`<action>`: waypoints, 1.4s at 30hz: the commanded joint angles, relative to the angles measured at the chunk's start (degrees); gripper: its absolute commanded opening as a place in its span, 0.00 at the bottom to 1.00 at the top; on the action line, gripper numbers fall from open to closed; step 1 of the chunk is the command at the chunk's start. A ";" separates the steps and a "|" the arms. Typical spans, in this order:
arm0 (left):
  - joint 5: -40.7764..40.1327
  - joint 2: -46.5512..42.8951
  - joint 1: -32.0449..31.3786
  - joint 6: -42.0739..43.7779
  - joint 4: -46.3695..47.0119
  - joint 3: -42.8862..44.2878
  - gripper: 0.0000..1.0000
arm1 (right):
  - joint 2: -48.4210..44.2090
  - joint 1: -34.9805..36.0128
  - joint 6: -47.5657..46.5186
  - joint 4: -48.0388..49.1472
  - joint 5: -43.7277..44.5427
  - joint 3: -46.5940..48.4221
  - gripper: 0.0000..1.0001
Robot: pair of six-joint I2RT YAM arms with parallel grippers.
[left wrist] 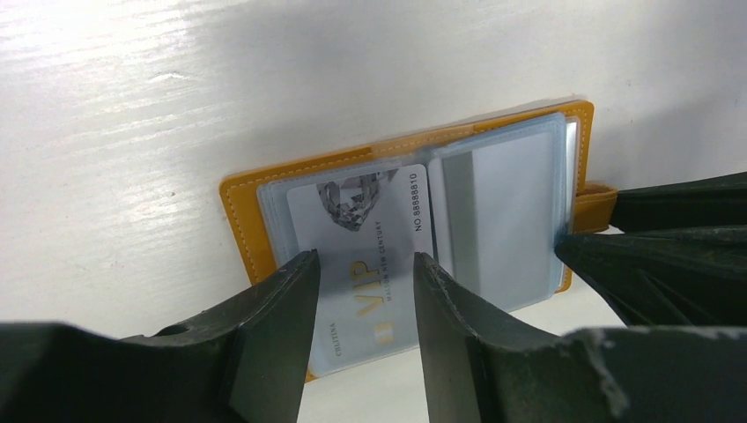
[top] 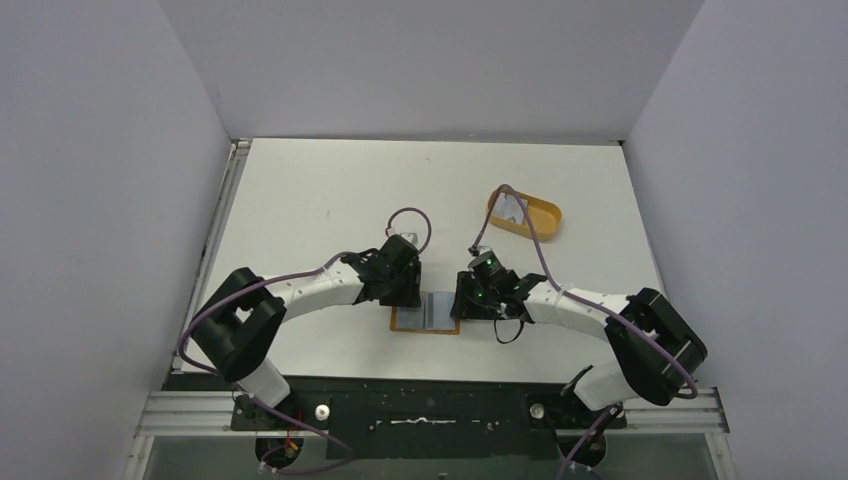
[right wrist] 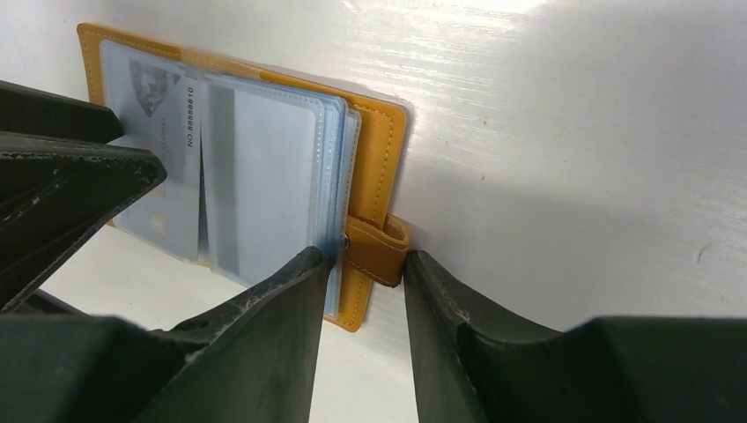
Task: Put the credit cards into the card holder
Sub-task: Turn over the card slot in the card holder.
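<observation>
We see orange-tan leather folding card holder (top: pixel 427 318) lying open on white table (top: pixel 330 200), between grippers. Pale grey-white VIP credit card (left wrist: pixel 370 264) sits partly in clear sleeve, end protruding. Left gripper (left wrist: pixel 366 260) has jaws apart over card. Right gripper (right wrist: pixel 367 257) has jaws apart astride snap tab (right wrist: pixel 377 248). We judge insertion unfinished.

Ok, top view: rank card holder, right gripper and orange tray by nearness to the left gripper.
1. card holder, under the left gripper.
2. right gripper, at the holder's right edge.
3. orange tray, back right.
</observation>
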 commanded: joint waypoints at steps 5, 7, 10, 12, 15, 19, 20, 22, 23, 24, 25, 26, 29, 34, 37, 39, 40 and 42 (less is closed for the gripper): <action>0.65 2.50 0.16 -1.43 3.47 -2.74 0.38 | 2.78 0.91 -0.30 0.76 -0.33 3.30 0.40; 0.85 2.75 0.15 -1.48 3.87 -2.94 0.37 | 3.61 1.04 -0.42 0.40 -0.47 3.79 0.40; 1.16 3.25 0.19 -1.47 4.25 -3.15 0.36 | 4.36 1.17 -0.65 0.00 -0.52 4.42 0.41; 1.22 3.53 0.15 -1.51 4.51 -3.34 0.35 | 3.88 1.15 -0.51 0.15 -0.34 4.30 0.41; 1.27 3.69 0.24 -1.68 4.61 -3.73 0.35 | 0.10 0.98 -0.14 0.35 0.74 3.35 0.42; 1.05 2.72 0.38 -1.82 4.70 -4.34 0.35 | -7.58 0.20 1.00 0.23 1.73 0.98 0.47; 1.03 2.24 0.48 -1.82 4.68 -4.37 0.35 | -9.24 0.03 1.13 0.18 1.62 0.57 0.48; 1.25 1.42 0.79 -1.90 4.62 -4.50 0.35 | -11.24 -0.23 1.41 0.19 0.89 0.28 0.47; 1.42 0.90 0.90 -1.91 4.62 -4.40 0.35 | -11.68 -0.39 1.71 0.36 0.37 0.29 0.46; 1.61 0.42 1.02 -1.92 4.60 -4.27 0.36 | -11.82 -0.44 1.93 0.78 -0.13 0.27 0.45; 1.73 -0.01 1.11 -1.84 4.54 -3.97 0.36 | -11.83 -0.52 2.37 1.34 -0.53 0.28 0.44; 1.82 -0.45 1.23 -1.76 4.18 -3.63 0.36 | -11.87 -0.54 2.81 2.20 -0.89 0.23 0.43; 1.93 -1.81 1.61 -1.44 2.47 -1.84 0.39 | -10.72 -0.54 4.49 5.13 -2.45 -0.16 0.42; 1.93 -5.55 2.03 -1.28 -0.16 -0.21 0.46 | -5.63 -1.68 7.72 10.46 -5.51 -0.85 0.40; 1.82 -8.54 2.09 -1.49 -0.82 -0.90 0.50 | -2.42 -1.75 8.62 13.20 -6.58 -0.88 0.37; 1.86 -10.33 2.23 -1.93 -1.07 -1.78 0.52 | -1.22 -1.77 8.82 13.05 -6.21 -0.71 0.36; 1.65 -11.08 2.18 -2.15 -1.09 -2.55 0.52 | -0.90 -1.85 8.86 12.74 -5.82 -0.71 0.35; 0.93 -12.64 2.18 -2.62 -1.25 -3.95 0.52 | -0.93 -2.04 8.70 11.34 -4.63 -0.89 0.35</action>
